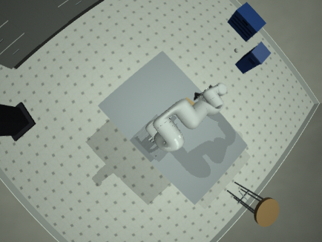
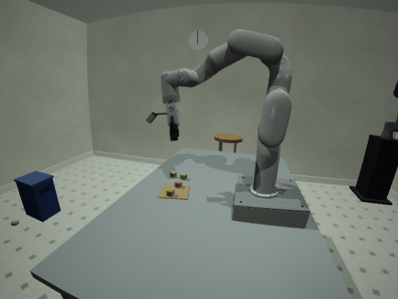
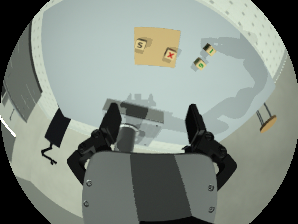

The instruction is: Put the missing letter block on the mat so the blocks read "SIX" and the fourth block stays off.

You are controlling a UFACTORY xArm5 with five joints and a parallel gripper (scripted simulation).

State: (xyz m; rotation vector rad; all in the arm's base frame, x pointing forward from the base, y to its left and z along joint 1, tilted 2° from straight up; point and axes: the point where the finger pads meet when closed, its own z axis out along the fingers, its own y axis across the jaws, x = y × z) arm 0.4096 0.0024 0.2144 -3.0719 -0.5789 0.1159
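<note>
Gripper (image 3: 154, 131) open, holding nothing; far below it, two small tan blocks (image 3: 204, 56) lie beside the mat (image 3: 157, 47).

On the mat (image 3: 157, 48), one block (image 3: 170, 55) bears a red X; the other block bears an S.

The end effector (image 2: 173, 133) hangs high above the tabletop (image 2: 193, 238). Below it lies the mat (image 3: 157, 47) carrying two blocks, the S block (image 3: 141, 44) and the X block (image 3: 172, 55). Two more blocks (image 3: 204, 56) sit together just beside the mat, directly on the tabletop.
</note>
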